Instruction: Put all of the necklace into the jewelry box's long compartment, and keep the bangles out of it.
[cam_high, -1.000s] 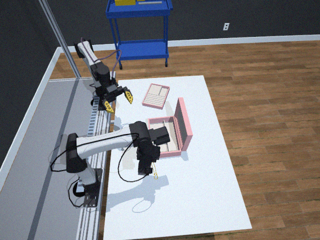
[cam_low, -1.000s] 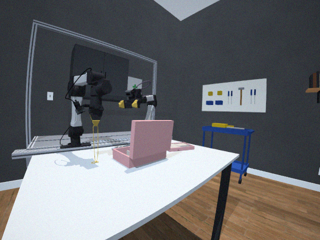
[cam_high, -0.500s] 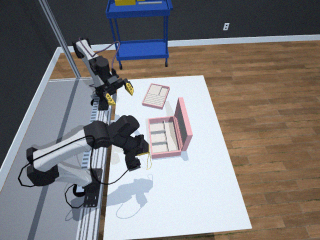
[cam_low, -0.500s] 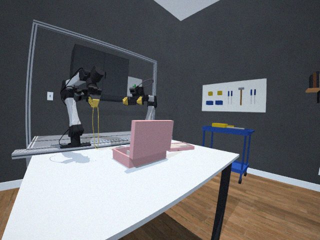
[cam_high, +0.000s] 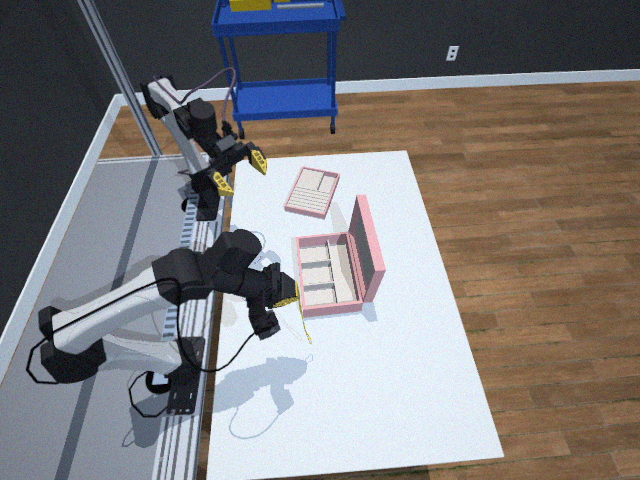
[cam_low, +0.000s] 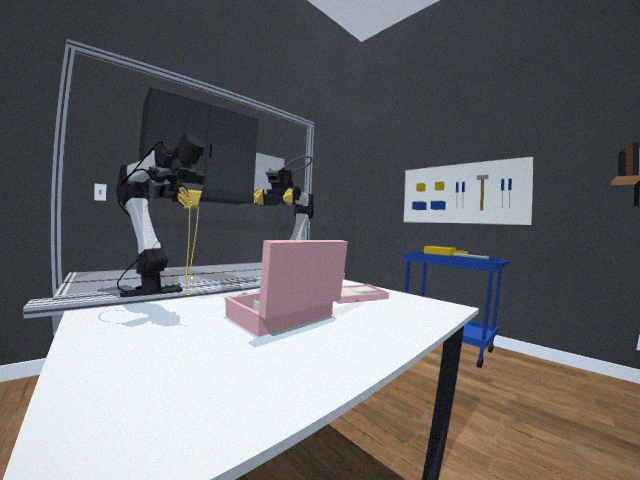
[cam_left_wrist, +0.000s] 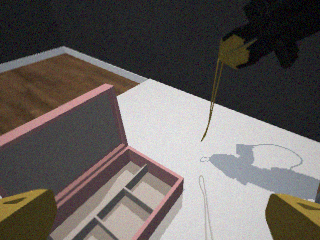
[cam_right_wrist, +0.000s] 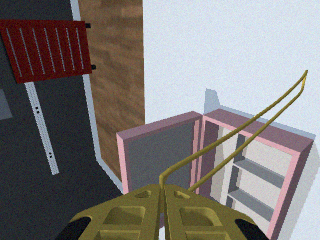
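Exterior view: my right pincer (cam_high: 290, 301) (cam_low: 189, 197) (cam_left_wrist: 220, 58) (cam_right_wrist: 162, 193) is clamped on the necklace (cam_high: 305, 322) (cam_low: 188, 248) (cam_left_wrist: 214, 97) (cam_right_wrist: 220, 140), which hangs below it; left pincer (cam_high: 241, 173) (cam_low: 273, 196) (cam_left_wrist: 160, 220) apart.

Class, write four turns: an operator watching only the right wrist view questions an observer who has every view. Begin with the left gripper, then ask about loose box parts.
Operator: How does the left gripper stand?
Observer: Open, with nothing between its fingers.
Operator: Is any part of the jewelry box lying loose?
Observer: Seemingly its tray: a matching pink divided tray lies on the table, apart from the box.
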